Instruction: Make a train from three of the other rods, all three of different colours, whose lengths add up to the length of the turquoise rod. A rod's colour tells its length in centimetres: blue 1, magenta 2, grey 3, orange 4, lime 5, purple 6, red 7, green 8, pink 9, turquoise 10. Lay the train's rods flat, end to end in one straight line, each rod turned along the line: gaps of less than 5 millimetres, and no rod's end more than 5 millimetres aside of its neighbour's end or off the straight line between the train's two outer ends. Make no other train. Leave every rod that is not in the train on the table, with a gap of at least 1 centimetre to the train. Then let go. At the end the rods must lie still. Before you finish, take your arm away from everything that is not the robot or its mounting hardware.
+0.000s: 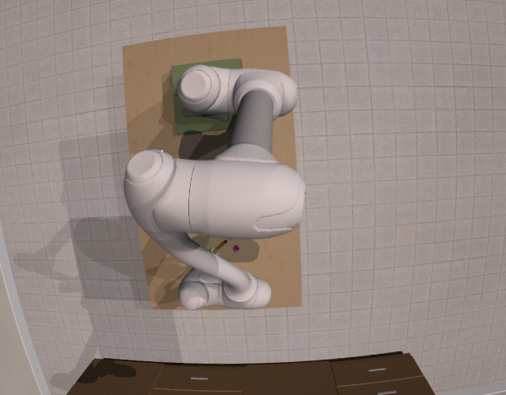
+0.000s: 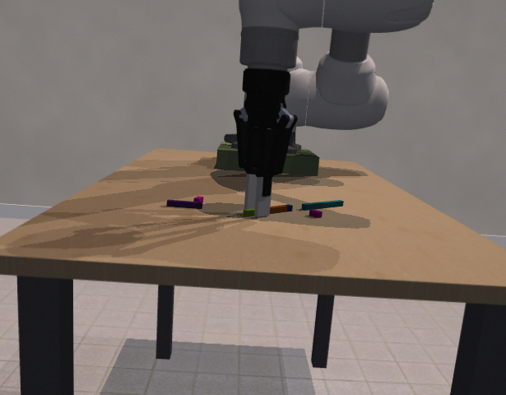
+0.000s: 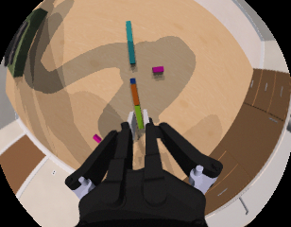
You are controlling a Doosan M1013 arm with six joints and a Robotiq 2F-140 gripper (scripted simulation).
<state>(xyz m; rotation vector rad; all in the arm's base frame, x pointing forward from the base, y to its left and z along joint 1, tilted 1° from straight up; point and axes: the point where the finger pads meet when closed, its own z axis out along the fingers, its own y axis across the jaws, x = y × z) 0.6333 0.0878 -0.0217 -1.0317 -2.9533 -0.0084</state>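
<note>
Tiled floor is surrounding the wooden table [image 1: 282, 271] from above, the arm hiding most rods; in the exterior view the gripper [image 2: 257, 208] is standing over the lime rod [image 2: 248, 211], fingers parting, releasing it; in the wrist view lime rod [image 3: 138, 116], orange rod [image 3: 136, 94] and blue rod [image 3: 133, 81] are lining up straight ahead.

White arm [image 1: 227, 195] over wooden table [image 1: 282, 263], magenta rod [image 1: 235, 247] beside.
</note>
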